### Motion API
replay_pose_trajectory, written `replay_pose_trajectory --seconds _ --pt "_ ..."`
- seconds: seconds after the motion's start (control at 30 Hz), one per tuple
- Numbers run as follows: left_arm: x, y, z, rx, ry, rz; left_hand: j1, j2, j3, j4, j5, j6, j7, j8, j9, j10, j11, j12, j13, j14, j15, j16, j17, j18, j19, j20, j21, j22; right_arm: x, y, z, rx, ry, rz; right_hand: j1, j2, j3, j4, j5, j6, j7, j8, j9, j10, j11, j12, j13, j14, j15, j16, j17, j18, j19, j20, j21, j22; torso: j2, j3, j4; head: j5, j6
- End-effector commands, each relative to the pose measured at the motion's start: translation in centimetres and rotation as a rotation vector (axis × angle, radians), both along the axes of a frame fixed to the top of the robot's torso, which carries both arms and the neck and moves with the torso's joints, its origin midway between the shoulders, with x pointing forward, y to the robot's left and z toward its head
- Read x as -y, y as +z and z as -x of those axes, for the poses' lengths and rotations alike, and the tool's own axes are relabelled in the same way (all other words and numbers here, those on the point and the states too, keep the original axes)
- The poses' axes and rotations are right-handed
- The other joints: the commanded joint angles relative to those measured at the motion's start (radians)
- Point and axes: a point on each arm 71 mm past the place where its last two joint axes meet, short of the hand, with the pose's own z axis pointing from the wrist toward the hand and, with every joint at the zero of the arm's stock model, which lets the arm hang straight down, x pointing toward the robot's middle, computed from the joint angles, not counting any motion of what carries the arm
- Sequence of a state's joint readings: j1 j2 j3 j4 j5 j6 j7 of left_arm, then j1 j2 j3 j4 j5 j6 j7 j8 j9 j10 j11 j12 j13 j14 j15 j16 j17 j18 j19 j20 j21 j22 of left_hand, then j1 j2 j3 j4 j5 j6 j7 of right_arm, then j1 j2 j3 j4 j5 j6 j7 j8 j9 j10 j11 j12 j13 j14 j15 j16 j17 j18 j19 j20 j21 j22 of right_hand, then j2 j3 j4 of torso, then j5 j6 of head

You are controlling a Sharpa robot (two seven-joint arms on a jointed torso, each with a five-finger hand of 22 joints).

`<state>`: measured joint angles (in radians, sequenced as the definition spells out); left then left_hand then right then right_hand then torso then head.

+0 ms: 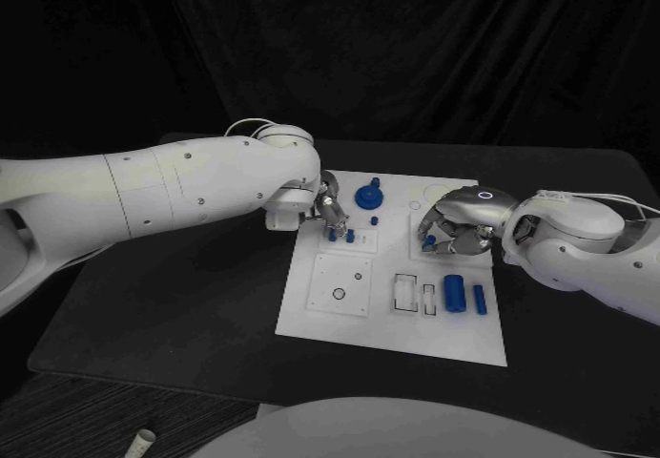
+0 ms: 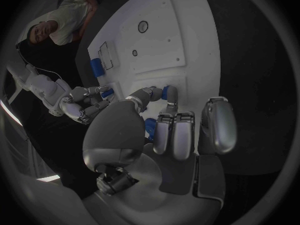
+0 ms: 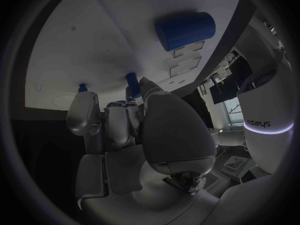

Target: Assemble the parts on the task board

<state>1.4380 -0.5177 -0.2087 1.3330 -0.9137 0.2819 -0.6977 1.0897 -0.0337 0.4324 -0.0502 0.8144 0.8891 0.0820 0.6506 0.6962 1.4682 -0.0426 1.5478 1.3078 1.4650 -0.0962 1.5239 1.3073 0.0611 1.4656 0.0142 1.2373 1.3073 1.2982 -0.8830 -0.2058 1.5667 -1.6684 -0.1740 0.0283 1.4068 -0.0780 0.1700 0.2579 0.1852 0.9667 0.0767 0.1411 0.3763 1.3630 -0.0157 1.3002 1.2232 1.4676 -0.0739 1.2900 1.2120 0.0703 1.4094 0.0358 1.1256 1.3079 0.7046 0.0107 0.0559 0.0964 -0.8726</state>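
Head view: the white rectangular task board (image 1: 360,320) lies mid-bench. Left robot hand (image 1: 327,212) pinches a small blue peg (image 1: 335,232) upright at the board's far-left, likely to seat it. Right robot hand (image 1: 454,234) curls around another blue peg (image 1: 430,244), probably steadying it.

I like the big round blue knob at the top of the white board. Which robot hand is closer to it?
The left. The left hand sits just beside the blue knob, toward the board's left edge. The right hand is farther away, across the task board toward its right side.
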Motion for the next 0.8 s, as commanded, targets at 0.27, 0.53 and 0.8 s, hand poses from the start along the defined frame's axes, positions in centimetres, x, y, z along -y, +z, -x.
replay_pose_trajectory --seconds 0.27,0.53,0.8 --pt "0.48 -0.47 0.25 -0.033 -0.029 -0.022 0.011 0.003 0.095 -0.089 0.006 -0.036 -0.042 0.0 -0.002 0.096 -0.007 -0.006 0.249 0.095 -0.006 -0.007 0.226 0.002 0.006 -0.007 -0.001 0.179 0.04 -0.12 0.02 -0.003 -0.013 0.008 0.006 0.0 0.002 -0.006 0.005 0.002 0.002 -0.006 -0.001 -0.008 -0.001 -0.007 -0.031 0.001 -0.003 -0.009 -0.002 0.02 -0.006 0.0 -0.004 0.131 0.0 0.0014 0.0002 -0.003 0.0" --pt "0.17 -0.52 0.07 -0.033 -0.018 -0.028 0.011 0.003 0.095 -0.089 0.006 -0.036 -0.042 0.0 -0.002 0.096 -0.007 -0.006 0.249 0.095 -0.006 -0.007 0.226 0.002 0.006 -0.007 -0.001 0.179 0.05 -0.13 0.02 -0.003 -0.013 0.008 0.006 0.0 0.002 -0.006 0.005 0.002 0.002 -0.006 -0.001 -0.008 -0.001 -0.007 -0.031 0.001 -0.003 -0.009 -0.002 0.02 -0.006 0.0 -0.004 0.131 0.001 0.0001 -0.001 0.0 0.0" --pt "0.02 -0.23 0.04 0.04 -0.045 -0.064 0.012 0.004 0.095 -0.089 0.008 -0.038 -0.041 0.001 -0.004 0.096 -0.006 -0.004 0.25 0.094 -0.006 -0.011 0.224 0.002 0.007 -0.006 0.002 0.18 0.05 -0.13 0.03 -0.003 -0.012 0.007 0.006 0.0 0.003 -0.006 0.006 0.003 0.002 -0.006 -0.001 -0.008 -0.001 -0.009 -0.034 0.001 -0.003 -0.01 -0.004 0.02 -0.007 0.0 -0.007 0.13 0.0 -0.0008 -0.0005 0.002 0.0"
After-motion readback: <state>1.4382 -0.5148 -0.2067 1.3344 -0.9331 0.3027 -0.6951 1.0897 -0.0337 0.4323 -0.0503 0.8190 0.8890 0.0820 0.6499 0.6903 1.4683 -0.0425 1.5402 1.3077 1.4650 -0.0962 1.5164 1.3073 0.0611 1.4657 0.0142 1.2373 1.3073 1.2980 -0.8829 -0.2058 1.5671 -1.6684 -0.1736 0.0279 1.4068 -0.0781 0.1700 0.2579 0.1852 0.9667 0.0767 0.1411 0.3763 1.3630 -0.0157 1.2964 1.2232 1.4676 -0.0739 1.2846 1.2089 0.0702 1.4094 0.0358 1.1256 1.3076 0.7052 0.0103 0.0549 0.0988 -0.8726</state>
